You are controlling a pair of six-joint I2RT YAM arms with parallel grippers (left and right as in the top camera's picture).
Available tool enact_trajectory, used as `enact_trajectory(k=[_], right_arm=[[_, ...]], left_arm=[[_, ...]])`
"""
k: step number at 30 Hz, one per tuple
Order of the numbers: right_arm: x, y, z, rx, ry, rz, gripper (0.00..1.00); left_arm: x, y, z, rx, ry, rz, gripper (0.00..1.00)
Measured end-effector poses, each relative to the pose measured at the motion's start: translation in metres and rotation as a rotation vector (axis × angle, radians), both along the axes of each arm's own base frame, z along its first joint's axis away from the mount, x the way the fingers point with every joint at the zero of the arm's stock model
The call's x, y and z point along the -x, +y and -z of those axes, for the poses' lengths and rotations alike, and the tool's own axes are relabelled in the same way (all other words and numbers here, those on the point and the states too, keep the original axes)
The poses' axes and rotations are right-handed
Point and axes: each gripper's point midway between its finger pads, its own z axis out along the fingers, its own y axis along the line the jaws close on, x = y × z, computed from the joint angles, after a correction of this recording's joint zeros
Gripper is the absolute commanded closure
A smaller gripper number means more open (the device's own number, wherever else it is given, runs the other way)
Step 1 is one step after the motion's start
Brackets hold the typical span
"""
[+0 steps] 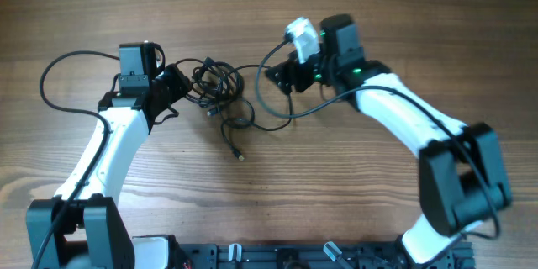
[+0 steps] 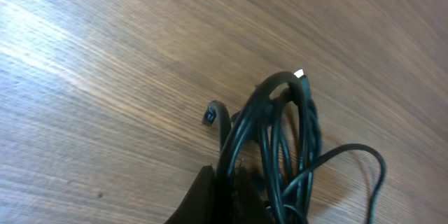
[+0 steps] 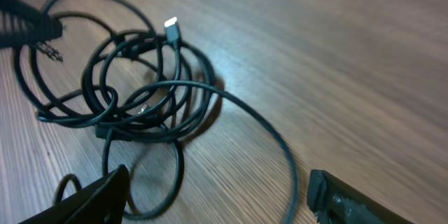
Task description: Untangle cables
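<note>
The left gripper (image 1: 178, 86) held the cables (image 1: 220, 84) pinched, bunched on the table (image 1: 378, 17) at its tips, while the right gripper (image 3: 218, 182) gaped empty across the bundle from it and would best close on the single outlying loop, drawing it gently away.

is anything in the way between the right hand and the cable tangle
Nothing visible does. Only bare table lies between the open right hand and the cables. One loose strand of the cables already trails out to that hand.
</note>
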Motion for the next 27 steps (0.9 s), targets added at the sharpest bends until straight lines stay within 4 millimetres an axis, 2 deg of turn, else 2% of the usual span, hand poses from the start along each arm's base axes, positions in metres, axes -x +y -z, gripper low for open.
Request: enact_trajectory(k=[2, 7, 10, 12, 15, 17, 18, 19, 24, 27], right_arm=[[-0.004, 0.009, 0.013, -0.003, -0.013, -0.019, 0.09], [-0.018, 0.015, 0.044, -0.007, -0.036, -0.023, 0.04], [-0.024, 0.017, 0.052, -0.015, -0.056, -0.023, 0.04], [-0.026, 0.018, 0.058, -0.017, -0.059, -0.023, 0.07], [-0.027, 0.019, 0.064, -0.014, -0.057, -0.024, 0.21], [-0.027, 0.019, 0.064, -0.015, -0.055, -0.023, 0.39], [-0.026, 0.018, 0.065, -0.014, -0.053, -0.024, 0.76], [-0.025, 0.018, 0.066, -0.01, -0.048, -0.024, 0.94], [-0.032, 0.008, 0.071, 0.002, -0.003, 0.073, 0.96], [-0.041, -0.009, 0.071, -0.02, 0.053, 0.166, 0.96]], left_arm=[[-0.002, -0.006, -0.002, 0.017, -0.014, 0.043, 0.96], [-0.003, -0.025, -0.009, 0.07, -0.05, 0.16, 0.96], [-0.003, -0.028, -0.009, 0.08, -0.053, 0.178, 0.96], [-0.003, -0.029, -0.01, 0.084, -0.054, 0.184, 0.96], [-0.003, -0.03, -0.01, 0.084, -0.055, 0.191, 0.96], [-0.003, -0.03, -0.01, 0.084, -0.055, 0.191, 0.96], [-0.003, -0.03, -0.01, 0.084, -0.055, 0.191, 0.96], [-0.003, -0.03, -0.01, 0.084, -0.055, 0.192, 0.96], [-0.003, -0.03, -0.01, 0.083, -0.055, 0.191, 0.96], [-0.003, -0.028, -0.009, 0.074, -0.052, 0.183, 0.96]])
